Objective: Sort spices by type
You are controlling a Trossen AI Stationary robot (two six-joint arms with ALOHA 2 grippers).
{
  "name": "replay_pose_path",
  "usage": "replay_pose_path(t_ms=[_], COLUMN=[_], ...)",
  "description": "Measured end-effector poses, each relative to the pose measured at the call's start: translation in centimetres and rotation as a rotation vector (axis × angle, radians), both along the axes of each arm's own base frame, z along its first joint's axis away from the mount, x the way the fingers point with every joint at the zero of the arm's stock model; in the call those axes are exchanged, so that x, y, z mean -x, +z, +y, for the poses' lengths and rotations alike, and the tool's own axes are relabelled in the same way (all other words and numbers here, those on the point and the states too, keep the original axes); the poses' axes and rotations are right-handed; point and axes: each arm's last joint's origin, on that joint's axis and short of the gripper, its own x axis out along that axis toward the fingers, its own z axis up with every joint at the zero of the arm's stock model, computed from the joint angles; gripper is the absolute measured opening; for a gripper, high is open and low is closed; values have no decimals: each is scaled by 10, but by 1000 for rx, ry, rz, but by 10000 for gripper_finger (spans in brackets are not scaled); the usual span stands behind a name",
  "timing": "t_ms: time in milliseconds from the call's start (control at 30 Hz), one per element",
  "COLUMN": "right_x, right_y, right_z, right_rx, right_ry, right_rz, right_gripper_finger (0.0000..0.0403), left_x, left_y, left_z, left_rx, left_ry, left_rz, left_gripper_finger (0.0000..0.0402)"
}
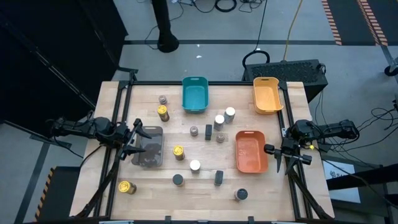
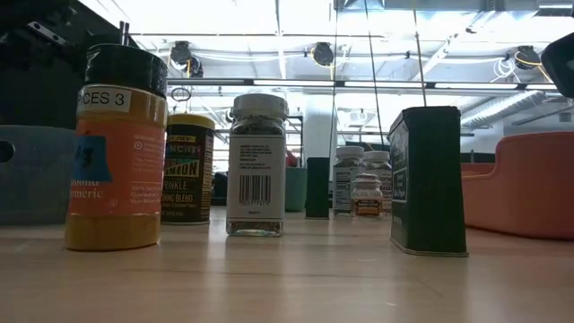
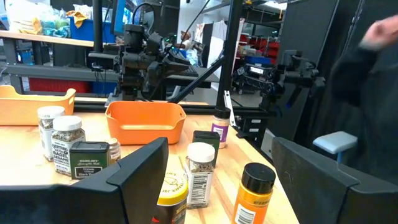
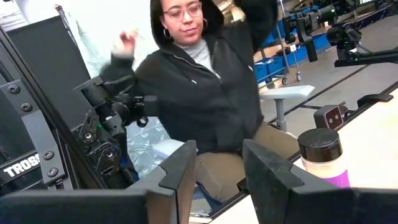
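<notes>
Yellow jar [image 2: 115, 148], label cropped, hides others; both grippers [image 1: 132, 140] [image 1: 278, 155] seemingly agape.

High view looks straight down on the whole wooden slatted surface [image 1: 205, 186]; low view sits at surface level, very near the jars (facing the room); both wrist views look outward, left sharing the orange rectangular plastic tray [image 3: 146, 122].

Overhead view of the wooden table [image 1: 112, 112] carrying 4 trays: teal [image 1: 194, 94] and yellow [image 1: 268, 94] along the far edge, orange [image 1: 251, 151] at right, grey [image 1: 148, 147] at left. Spice jars [image 1: 224, 117] stand scattered between the trays and toward the near edge. The left gripper [image 1: 138, 138], fingers apart, sits over the grey tray; the right gripper [image 1: 275, 158], fingers apart, sits just beside the orange tray.
</notes>
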Motion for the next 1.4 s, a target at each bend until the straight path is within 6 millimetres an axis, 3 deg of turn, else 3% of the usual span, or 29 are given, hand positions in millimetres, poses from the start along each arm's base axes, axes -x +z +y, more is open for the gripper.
replay_pose_path(t_ms=[467, 1167, 1400], right_x=[0, -1, -3], right_y=[0, -8, -7], right_z=[0, 0, -1], right_rx=[1, -31, 72], right_ry=[0, -13, -96], right_rz=[5, 188, -53], right_gripper_finger=[116, 116, 116], left_x=[0, 0, 0], left_y=[0, 0, 0], left_z=[0, 0, 0], left_rx=[0, 0, 0], left_ry=[0, 0, 0], left_rz=[0, 0, 0], left_gripper_finger=[292, 292, 292])
